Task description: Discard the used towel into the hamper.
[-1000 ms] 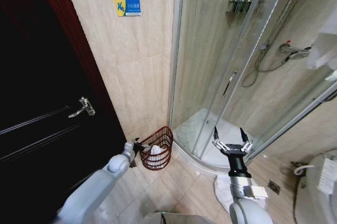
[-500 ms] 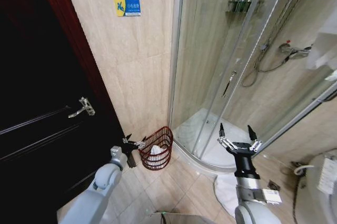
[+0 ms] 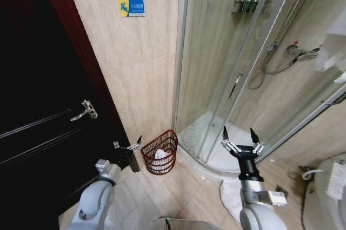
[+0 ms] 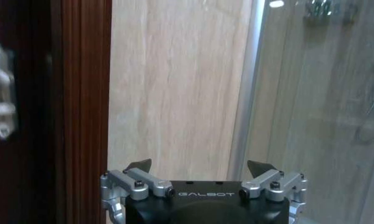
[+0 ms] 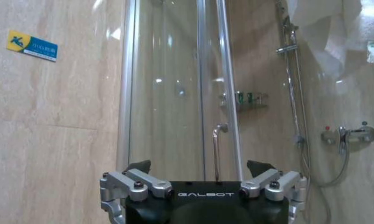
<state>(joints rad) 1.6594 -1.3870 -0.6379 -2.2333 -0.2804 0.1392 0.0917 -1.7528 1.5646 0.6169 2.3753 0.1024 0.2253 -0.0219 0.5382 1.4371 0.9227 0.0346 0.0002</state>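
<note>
On the tiled floor against the wall, between the dark door (image 3: 38, 127) and the shower enclosure (image 3: 238, 79), you have the hamper (image 3: 160, 151) with a white towel (image 3: 160, 154) lying inside it. Your left gripper (image 3: 128, 145) sits just beside the hamper's rim, spread wide and empty. Your right gripper (image 3: 241, 136) hangs wide apart before the shower glass.

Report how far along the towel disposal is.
Done, it seems: a white towel lies inside the hamper on the floor by the shower enclosure. In hand: nothing; the left gripper, beside the hamper, and the right gripper are both open and empty. Nothing visibly left.
</note>
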